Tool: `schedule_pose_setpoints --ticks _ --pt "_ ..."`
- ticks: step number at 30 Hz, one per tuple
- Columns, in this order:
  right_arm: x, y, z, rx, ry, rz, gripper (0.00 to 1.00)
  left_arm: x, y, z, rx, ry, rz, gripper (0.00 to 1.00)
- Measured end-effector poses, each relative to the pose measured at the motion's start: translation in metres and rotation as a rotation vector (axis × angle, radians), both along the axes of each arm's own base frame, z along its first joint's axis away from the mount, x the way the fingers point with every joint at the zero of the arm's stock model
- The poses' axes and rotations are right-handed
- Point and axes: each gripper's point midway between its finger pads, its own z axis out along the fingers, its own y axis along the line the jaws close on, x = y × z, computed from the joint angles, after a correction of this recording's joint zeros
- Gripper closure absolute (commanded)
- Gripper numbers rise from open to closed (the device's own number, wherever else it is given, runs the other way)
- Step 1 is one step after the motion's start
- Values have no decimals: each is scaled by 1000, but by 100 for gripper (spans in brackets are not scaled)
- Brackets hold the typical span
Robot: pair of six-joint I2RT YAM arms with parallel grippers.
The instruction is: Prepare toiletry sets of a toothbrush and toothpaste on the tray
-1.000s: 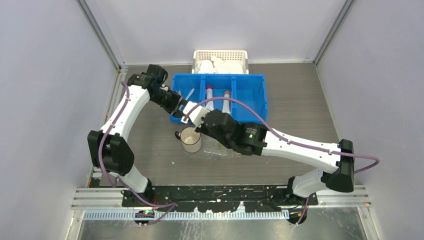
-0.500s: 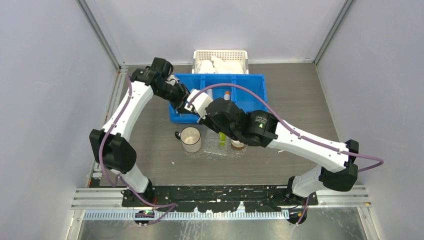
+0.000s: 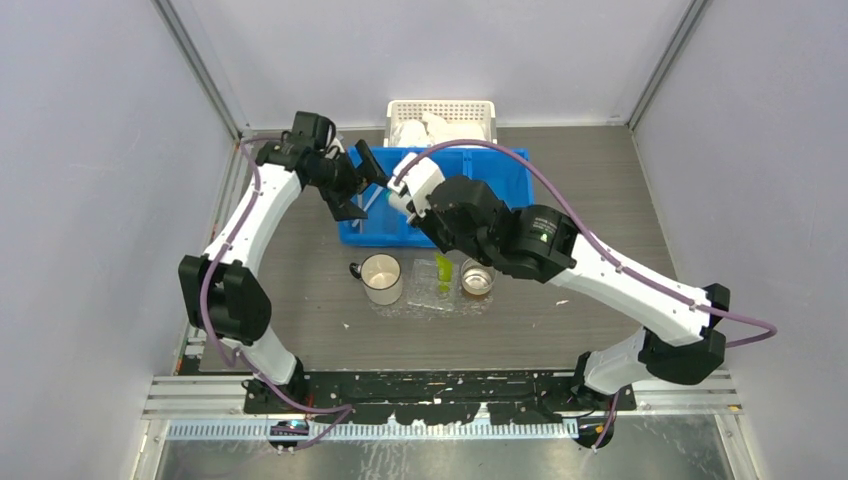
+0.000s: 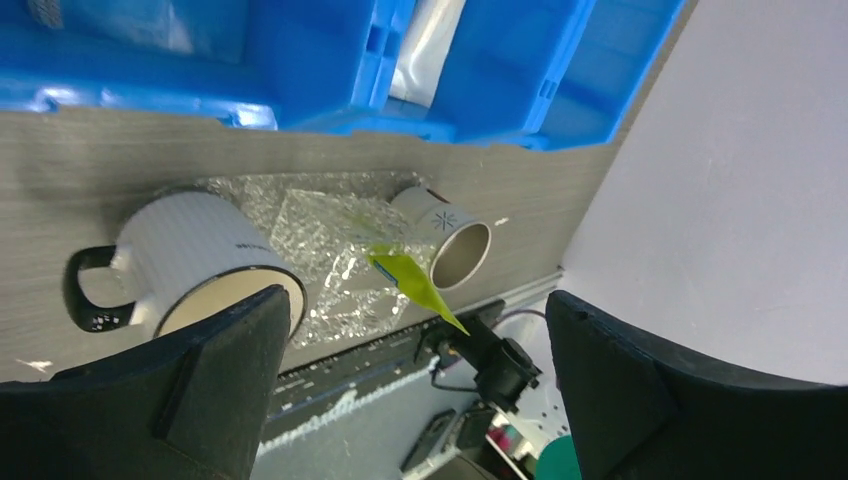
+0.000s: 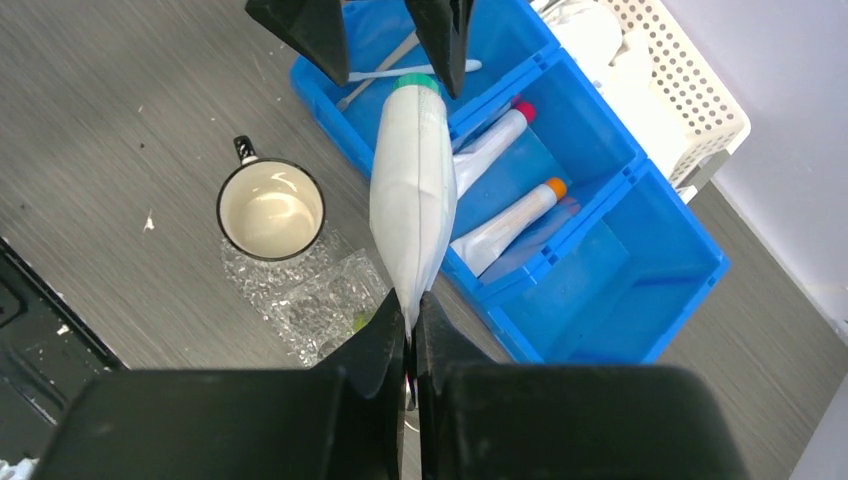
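My right gripper [image 5: 412, 345] is shut on the flat end of a white toothpaste [image 5: 412, 200] tube with a green cap, held above the blue bin [image 5: 600, 310]. My left gripper [image 3: 358, 188] stands wide open, and its fingers [image 5: 300, 25] flank the tube's cap without touching it. A white toothbrush [image 5: 400, 72] lies in the bin's left compartment. The clear tray [image 3: 432, 290] sits in front of the bin with a green toothpaste [image 4: 410, 280] tube on it. In the left wrist view the tube's green cap is between the left gripper [image 4: 415, 390] fingers.
Two more white tubes, one red-capped [image 5: 490, 145] and one orange-capped [image 5: 510, 225], lie in the bin's middle compartment. A white mug [image 3: 381, 277] stands left of the tray, a small cup [image 3: 477, 280] right of it. A white perforated basket [image 3: 441, 112] is behind the bin.
My left gripper has opened wide off the tube's cap end. Both grippers moved a little farther back over the bin, uncovering the tray and the small cup.
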Motion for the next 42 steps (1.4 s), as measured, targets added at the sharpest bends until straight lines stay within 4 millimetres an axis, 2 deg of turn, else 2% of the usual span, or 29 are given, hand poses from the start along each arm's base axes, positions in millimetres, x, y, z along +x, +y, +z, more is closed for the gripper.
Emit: schedule_pose_setpoints --ticks 4,9,11,14,16,22,26,35,42 --pt "9 1 5 -36 31 -26 99 9 13 8 95 -84 14 0" --pt "20 24 37 -36 89 -34 98 9 44 34 252 -227 56 0" --pt "23 32 41 -13 112 -40 98 3 55 45 299 -272 72 0" --pt "22 27 25 -39 198 -73 97 -7 70 56 361 -337 86 0" --pt "21 21 11 -72 254 -97 97 -17 79 57 398 -352 87 0" --pt "11 11 -26 -148 406 -171 97 -32 93 33 478 -320 56 0" --pt "4 13 -39 -157 472 -195 97 -36 96 19 506 -290 36 0" --pt "2 28 -72 -191 565 -235 98 -47 100 15 517 -302 16 0" --pt "3 28 -81 -194 585 -283 100 -50 101 4 525 -285 4 0"
